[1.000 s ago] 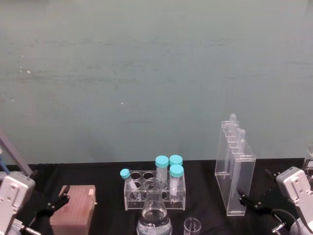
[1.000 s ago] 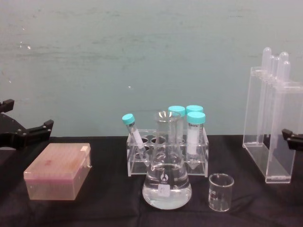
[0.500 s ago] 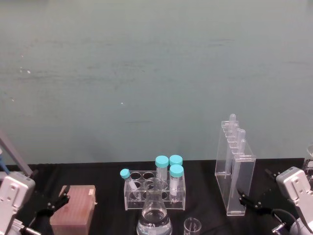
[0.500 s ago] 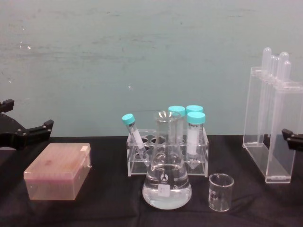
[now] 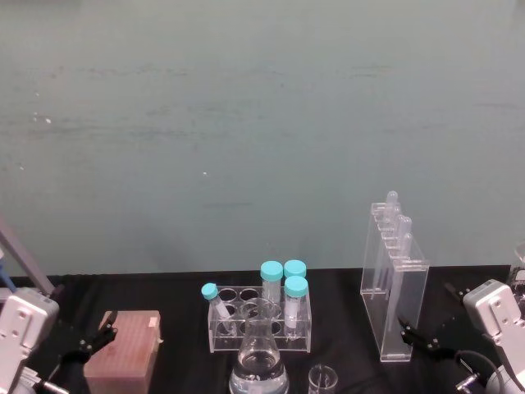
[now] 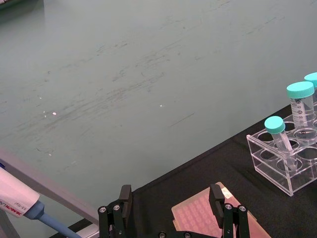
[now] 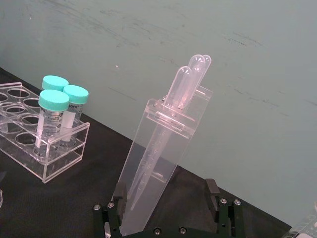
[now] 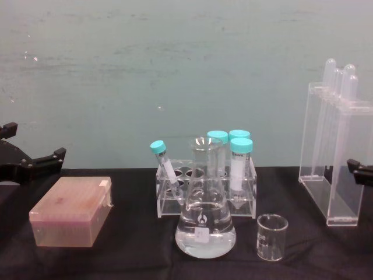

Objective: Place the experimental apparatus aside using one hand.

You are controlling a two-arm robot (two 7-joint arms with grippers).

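Left gripper point(image 6: 170, 194) parked low at the table's left, fingers apart, holding nothing. Next a pink ridged box point(image 8: 71, 210), then a clear plastic rack point(image 8: 166, 201) keeping teal-capped tubes upright. In front are a cone-shaped glass flask point(image 8: 205, 230) of clear liquid and a small beaker point(image 8: 272, 236). A tall smooth acrylic stand point(image 8: 341, 169) is at far right. Right gripper point(image 7: 165, 194) sits beside its foot, fingers apart, likely lined up to grab it.

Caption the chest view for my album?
Clear conical glass flask, small glass beaker, tall clear acrylic stand; open right pincer near stand, left pincer parked opposite.
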